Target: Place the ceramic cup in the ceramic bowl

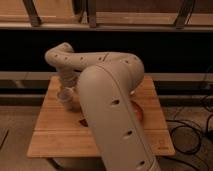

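Observation:
The off-white ceramic cup (64, 95) stands on the left part of the wooden table (55, 135). My gripper (68, 84) hangs from the arm's wrist right over the cup, at or touching its top. Only a sliver of the orange-red ceramic bowl (139, 112) shows on the table's right side; my big arm (110, 100) hides the rest of it.
A small flat dark-red object (82, 122) lies near the table's middle, beside the arm. Dark shelving with metal rails (150, 25) runs behind the table. Cables (197, 131) lie on the floor to the right.

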### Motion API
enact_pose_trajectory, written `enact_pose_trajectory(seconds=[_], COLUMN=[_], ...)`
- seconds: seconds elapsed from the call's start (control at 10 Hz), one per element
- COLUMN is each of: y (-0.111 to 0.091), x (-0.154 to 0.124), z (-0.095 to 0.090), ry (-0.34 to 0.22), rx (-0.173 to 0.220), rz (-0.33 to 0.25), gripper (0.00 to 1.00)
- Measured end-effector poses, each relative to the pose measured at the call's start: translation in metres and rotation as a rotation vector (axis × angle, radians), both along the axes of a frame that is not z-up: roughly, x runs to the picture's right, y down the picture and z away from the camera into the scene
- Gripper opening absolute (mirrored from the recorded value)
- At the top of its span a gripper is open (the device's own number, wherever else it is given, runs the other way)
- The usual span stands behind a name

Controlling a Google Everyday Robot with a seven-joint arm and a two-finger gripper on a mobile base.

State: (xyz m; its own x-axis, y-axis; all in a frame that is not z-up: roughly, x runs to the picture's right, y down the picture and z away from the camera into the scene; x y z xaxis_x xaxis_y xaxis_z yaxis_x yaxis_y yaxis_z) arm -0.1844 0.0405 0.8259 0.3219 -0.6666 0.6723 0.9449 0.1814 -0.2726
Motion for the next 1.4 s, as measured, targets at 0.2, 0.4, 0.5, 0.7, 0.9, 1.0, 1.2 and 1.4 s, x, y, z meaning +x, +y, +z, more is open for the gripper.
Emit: enact_pose_trajectory(seconds=[0.2, 0.4, 0.5, 0.7, 0.9, 1.0, 1.2, 1.4], y=[0.014, 0.022, 0.021, 0.013, 0.011, 0.011, 0.005, -0.028], x=[-0.006, -0.014, -0.014, -0.023, -0.028, -0.031, -0.034, -0.018], z=[0.01, 0.023, 0.028, 0.037, 0.04, 0.043, 0.043, 0.033], ry=[-0.001, 0.001, 0.01, 0.011, 0.002, -0.011, -0.025, -0.019], rx=[-0.053, -0.094, -0.095, -0.068, -0.061, -0.059, -0.046, 0.039], rz=[-0.025, -0.044, -0.051, -0.067, -0.063, -0.05, -0.031, 0.026], gripper=[0.8, 0.77, 0.7, 0.48, 0.3, 0.18, 0.03, 0.0])
